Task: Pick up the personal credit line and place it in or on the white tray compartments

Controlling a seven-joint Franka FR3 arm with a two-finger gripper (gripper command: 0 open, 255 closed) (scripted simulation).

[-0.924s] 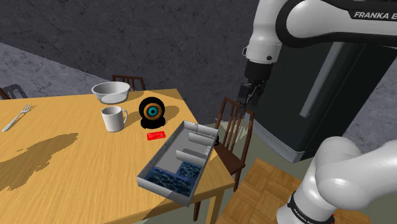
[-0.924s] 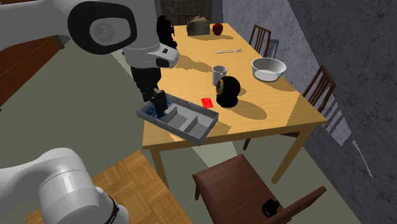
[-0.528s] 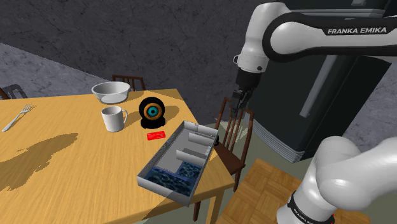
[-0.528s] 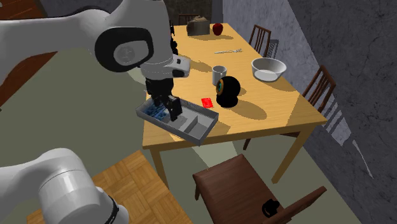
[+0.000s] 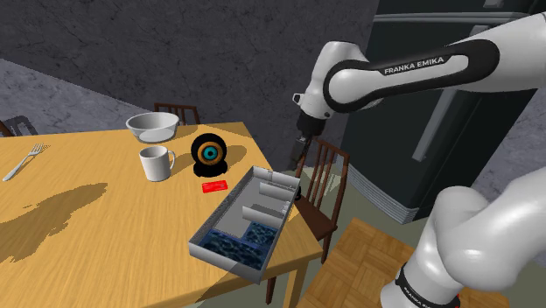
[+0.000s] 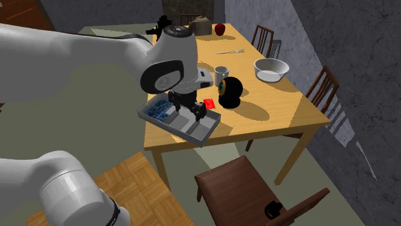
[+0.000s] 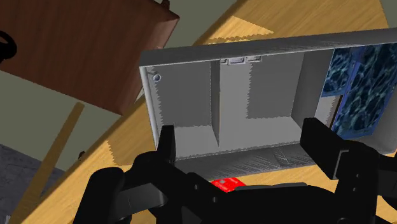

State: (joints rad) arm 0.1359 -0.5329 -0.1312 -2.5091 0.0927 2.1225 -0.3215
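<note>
A small red card [image 5: 214, 185] lies flat on the wooden table [image 5: 79, 210], between a black round object and the tray. The grey tray [image 5: 222, 206] has several compartments and sits near the table's corner; one end holds a blue patterned filling. My black gripper [image 5: 296, 164] hangs open above the tray's plain end, holding nothing. In the second exterior view the gripper [image 6: 188, 114] is over the tray [image 6: 173, 130], with the card [image 6: 209, 103] just beyond it. In the wrist view the fingers [image 7: 167, 145] stand wide apart over the tray [image 7: 191, 95], and the card [image 7: 228, 184] shows beside the tray's wall.
A white mug [image 5: 157, 163], a black round object with a blue and orange centre [image 5: 210, 153], a pale bowl [image 5: 151, 128] and a fork [image 5: 24, 160] are on the table. A brown chair [image 5: 317, 188] stands at the table's end, with a dark fridge [image 5: 437, 122] behind it.
The arm has swung from beside the chair towards the table, carrying the open gripper over the tray's plain end. The card and tray have not moved.
</note>
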